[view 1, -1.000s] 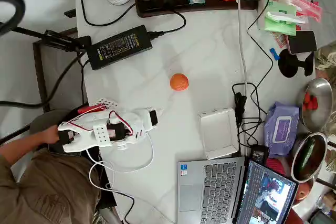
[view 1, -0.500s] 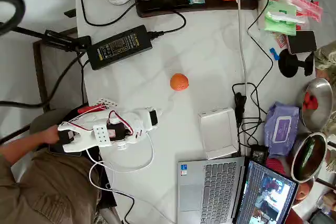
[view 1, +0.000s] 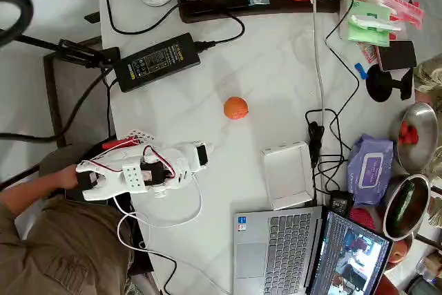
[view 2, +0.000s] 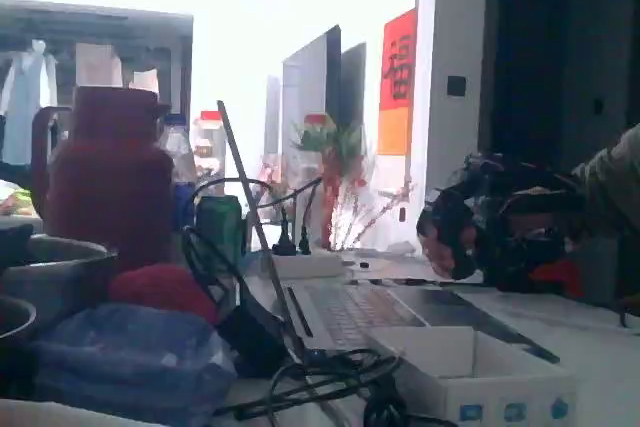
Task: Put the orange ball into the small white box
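Overhead view: The orange ball rests free on the bare white table, untouched. The small white box lies open-side up at about 5 o'clock from the ball, well apart from it, just beside the laptop and a bundle of cables. The arm lies folded low at about 8 o'clock from the ball; its gripper points toward 3 o'clock. You cannot tell from this view whether the jaws are open or closed; nothing sits between them. Judge the task as at its first step: the reach has not begun. Your next move calls for extending the arm toward 1 o'clock, opening the jaws wide enough to straddle the ball, and descending squarely, since a sphere rolls at a glancing touch.

Fixed view: The box sits in the foreground at 5 o'clock, its interior unoccupied. The gripper cannot be made out in this picture.
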